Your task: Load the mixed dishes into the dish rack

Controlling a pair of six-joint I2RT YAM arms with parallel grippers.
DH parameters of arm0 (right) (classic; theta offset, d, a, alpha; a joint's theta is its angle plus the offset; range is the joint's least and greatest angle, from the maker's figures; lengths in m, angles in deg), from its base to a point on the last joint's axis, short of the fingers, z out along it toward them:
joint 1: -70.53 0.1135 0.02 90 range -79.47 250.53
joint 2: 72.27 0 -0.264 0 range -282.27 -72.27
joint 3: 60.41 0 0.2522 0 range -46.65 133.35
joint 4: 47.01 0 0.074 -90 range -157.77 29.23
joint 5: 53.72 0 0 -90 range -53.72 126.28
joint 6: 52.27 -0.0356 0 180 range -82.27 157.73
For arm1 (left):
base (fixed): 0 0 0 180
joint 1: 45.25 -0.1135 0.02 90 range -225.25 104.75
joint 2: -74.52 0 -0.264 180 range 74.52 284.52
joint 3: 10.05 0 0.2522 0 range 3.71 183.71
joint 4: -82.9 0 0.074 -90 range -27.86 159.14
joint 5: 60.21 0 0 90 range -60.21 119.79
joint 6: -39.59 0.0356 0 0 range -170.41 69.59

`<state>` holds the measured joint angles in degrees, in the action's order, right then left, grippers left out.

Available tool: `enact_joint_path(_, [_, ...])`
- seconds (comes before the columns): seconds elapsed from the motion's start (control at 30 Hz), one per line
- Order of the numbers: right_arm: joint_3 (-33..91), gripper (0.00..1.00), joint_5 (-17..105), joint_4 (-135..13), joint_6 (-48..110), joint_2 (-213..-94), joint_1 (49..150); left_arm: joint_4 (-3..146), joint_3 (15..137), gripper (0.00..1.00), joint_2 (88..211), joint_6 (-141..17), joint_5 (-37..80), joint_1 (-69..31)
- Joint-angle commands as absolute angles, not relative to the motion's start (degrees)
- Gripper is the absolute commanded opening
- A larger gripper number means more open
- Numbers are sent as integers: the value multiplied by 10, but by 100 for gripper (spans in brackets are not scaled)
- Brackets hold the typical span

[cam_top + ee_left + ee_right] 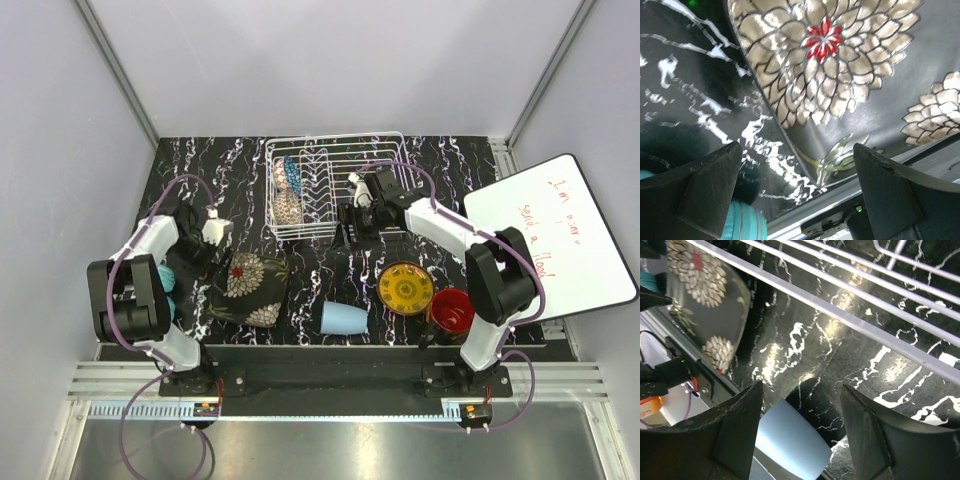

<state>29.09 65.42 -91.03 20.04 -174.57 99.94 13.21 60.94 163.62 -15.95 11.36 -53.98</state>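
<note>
L end effector [796, 150], jaws wide, by black sq. plate [850, 75]

Peeking past the right gripper [801, 390], fingers [735, 430] spread apart, nothing pinched. Through the gap, light-blue cup [790, 442] low down on the shiny black marbled table [840, 370]. Black floral plate [705, 295] up left, wires of the white dish rack [850, 319] slanting across the top.

black floral plate [250, 288], light-blue cup [343, 318]
</note>
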Motion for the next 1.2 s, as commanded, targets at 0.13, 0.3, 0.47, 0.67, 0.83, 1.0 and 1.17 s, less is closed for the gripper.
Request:
enact_joint_path(0.13, [227,70,611,-808,190,-1676,999,184,604,93,1686,-179,48,-541])
enact_joint_path(0.3, [191,70,619,-757,184,-1663,999,198,605,77,1735,-181,23,-541])
enact_joint_path(0.47, [189,67,642,-715,179,-1705,1002,197,622,33,1777,-188,-11,-532])
enact_joint_path(0.67, [165,67,675,-679,175,-1731,1011,199,643,33,1800,-205,-43,-512])
enact_joint_path(0.83, [163,68,688,-677,191,-1751,1027,202,651,16,1808,-222,-72,-506])
enact_joint_path(1.0, [174,68,673,-688,202,-1756,1038,190,660,0,1794,-229,-78,-507])
enact_joint_path(1.17, [183,68,654,-700,212,-1744,1039,158,695,0,1750,-217,-89,-521])
